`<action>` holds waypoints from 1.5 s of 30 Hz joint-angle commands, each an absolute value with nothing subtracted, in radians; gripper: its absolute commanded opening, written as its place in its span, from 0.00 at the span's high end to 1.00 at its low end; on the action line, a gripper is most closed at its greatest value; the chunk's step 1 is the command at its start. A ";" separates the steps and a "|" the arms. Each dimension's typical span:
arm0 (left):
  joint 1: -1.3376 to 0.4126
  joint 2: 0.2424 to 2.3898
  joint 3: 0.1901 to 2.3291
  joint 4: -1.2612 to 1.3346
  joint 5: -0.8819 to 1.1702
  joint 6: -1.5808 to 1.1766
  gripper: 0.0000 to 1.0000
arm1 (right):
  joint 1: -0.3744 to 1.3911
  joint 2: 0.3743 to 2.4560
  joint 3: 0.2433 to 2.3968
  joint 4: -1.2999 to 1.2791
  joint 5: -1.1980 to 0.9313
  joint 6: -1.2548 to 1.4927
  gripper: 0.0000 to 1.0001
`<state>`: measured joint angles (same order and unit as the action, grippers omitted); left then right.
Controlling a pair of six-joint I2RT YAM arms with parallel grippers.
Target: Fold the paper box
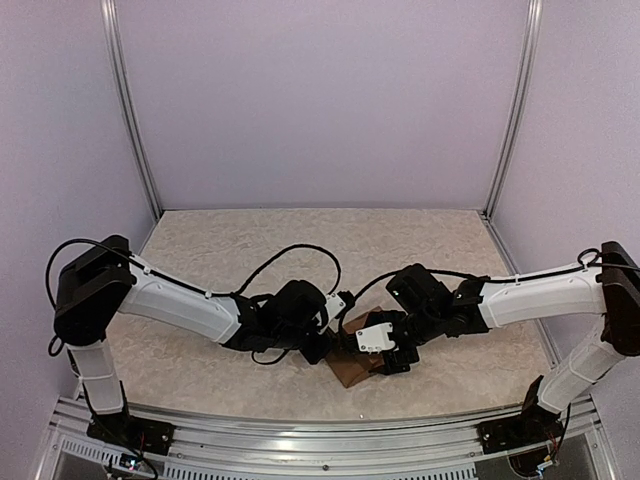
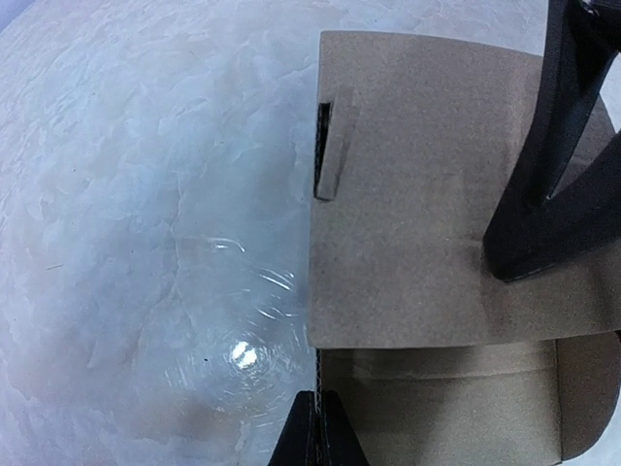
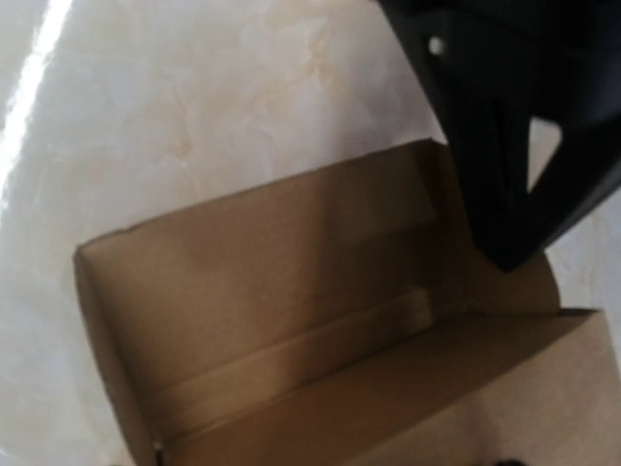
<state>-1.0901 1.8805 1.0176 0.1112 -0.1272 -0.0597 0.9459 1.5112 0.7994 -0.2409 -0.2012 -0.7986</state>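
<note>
The plain brown cardboard paper box sits on the pale mottled table, near the front edge at centre, between both grippers. From above it is mostly hidden by them.

The left wrist view shows the left gripper with its jaws pressed together, pinching the box's left wall edge. Beyond that edge is a flat lid panel with a cut slot.

One black finger of the right gripper rests on that panel, and its jaws are spread wide. Both wrist views show the box's open, creased interior.
</note>
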 commanded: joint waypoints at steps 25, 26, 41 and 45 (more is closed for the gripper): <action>-1.043 1.943 1.347 -0.092 0.100 -0.128 1.00 | 0.948 1.564 0.750 -0.311 -0.183 -0.791 0.20; -1.043 1.946 1.359 -0.104 0.105 -0.131 1.00 | 0.948 1.565 0.750 -0.312 -0.185 -0.790 0.20; -0.985 2.034 1.544 -0.281 0.217 -0.276 0.99 | 0.959 1.557 0.760 -0.311 -0.182 -0.767 0.20; -0.983 2.051 1.577 -0.309 0.225 -0.287 0.99 | 0.959 1.565 0.761 -0.313 -0.172 -0.766 0.20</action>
<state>-0.9787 2.0556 1.4837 -0.4278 0.1490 -0.2367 0.9459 1.5158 0.7952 -0.2169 -0.1303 -0.7849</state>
